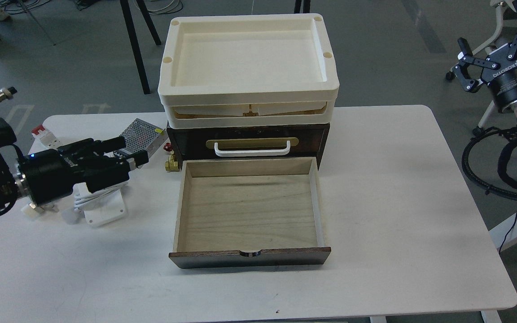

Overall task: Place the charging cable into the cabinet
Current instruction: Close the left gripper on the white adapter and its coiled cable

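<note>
The charging cable (104,211), a flat white slab with a white cord round it, lies on the table left of the cabinet. My left arm hides most of it. My left gripper (132,150) lies level above the slab, fingers pointing right toward the cabinet, open and holding nothing. The cabinet (249,140) is dark brown with a white handle. Its pale-wood bottom drawer (248,211) is pulled out and empty. My right gripper (492,40) hangs open off the table's far right, holding nothing.
Two cream trays (247,96) are stacked on the cabinet. A silver perforated box (142,131) sits just beyond my left fingers, a red-and-white block (43,136) behind the arm, a brass fitting (171,164) at the drawer's left corner. White table (397,202).
</note>
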